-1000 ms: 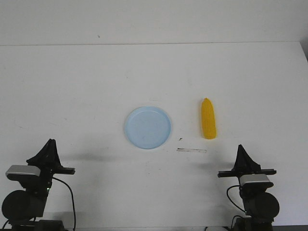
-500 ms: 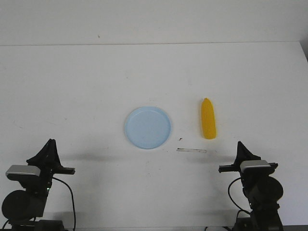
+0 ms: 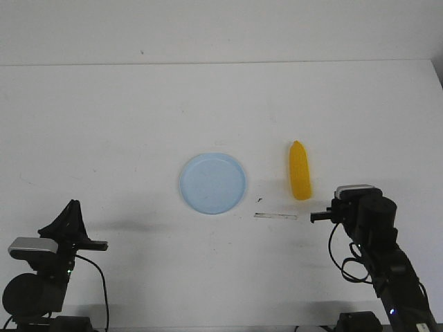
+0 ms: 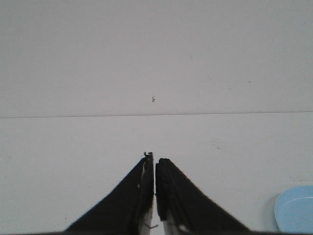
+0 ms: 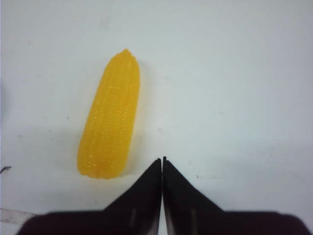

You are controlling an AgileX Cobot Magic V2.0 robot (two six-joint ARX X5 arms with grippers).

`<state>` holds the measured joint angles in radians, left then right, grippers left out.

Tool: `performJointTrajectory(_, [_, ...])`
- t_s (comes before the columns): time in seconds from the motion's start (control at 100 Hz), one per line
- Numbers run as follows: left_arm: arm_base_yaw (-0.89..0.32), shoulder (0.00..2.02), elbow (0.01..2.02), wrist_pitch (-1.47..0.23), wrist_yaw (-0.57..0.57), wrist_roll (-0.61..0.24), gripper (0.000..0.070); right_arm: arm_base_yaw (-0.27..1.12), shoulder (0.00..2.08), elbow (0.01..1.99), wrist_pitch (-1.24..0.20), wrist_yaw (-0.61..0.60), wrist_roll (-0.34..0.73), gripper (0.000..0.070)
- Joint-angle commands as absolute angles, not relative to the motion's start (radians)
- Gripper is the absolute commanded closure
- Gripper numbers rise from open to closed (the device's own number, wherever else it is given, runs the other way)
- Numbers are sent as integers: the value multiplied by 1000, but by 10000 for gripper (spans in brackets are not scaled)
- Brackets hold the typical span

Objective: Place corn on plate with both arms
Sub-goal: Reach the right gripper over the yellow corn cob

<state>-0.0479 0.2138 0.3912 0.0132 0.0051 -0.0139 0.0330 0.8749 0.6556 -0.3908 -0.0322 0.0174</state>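
The yellow corn [image 3: 300, 170] lies on the white table to the right of the pale blue plate [image 3: 212, 183], a gap between them, its tapered tip pointing away from me. My right gripper [image 5: 162, 159] is shut and holds nothing. It hovers just short of the corn's [image 5: 110, 117] blunt near end, a little to its right. In the front view the right arm [image 3: 360, 211] stands raised on the near side of the corn and hides its own fingers. My left gripper [image 4: 154, 156] is shut and holds nothing, at the near left [image 3: 70, 205], far from the plate. An edge of the plate [image 4: 296, 213] shows in the left wrist view.
A thin pale strip [image 3: 275, 216] and a small dark speck [image 3: 259, 200] lie on the table between the plate and the right arm. The table's far edge [image 3: 221, 63] meets a white wall.
My right arm has swung forward and slightly left toward the corn's near end. The left arm, corn and plate have not moved.
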Motion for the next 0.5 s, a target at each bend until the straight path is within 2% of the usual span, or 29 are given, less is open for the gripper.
performJointTrajectory(0.0, [-45, 213, 400, 24, 7, -16, 698, 41, 944, 721, -419, -31, 89, 696])
performJointTrajectory(0.16, [-45, 213, 400, 25, 7, -15, 698, 75, 1107, 874, -519, -33, 193, 696])
performJointTrajectory(0.49, [-45, 213, 400, 24, 7, -16, 698, 101, 1385, 1142, -599, -47, 223, 689])
